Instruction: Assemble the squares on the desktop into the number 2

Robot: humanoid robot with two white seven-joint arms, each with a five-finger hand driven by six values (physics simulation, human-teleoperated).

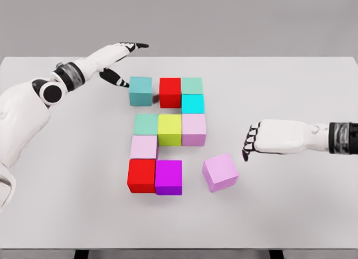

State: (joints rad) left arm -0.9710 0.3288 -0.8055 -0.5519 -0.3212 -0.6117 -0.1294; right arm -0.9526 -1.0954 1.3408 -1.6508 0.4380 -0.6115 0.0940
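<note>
Coloured cubes lie on the white table. The top row holds a teal cube, set a little apart, then a red cube and a pale green cube, with a cyan cube below it. The middle row is a green cube, a yellow cube and a pink cube. Below stand a light pink cube, a red cube and a magenta cube. A loose lilac cube sits turned, to the right. My left hand is open just left of the teal cube. My right hand hovers right of the lilac cube, fingers curled down, holding nothing.
The table's front edge runs along the bottom of the view. Grey wall lies behind the table.
</note>
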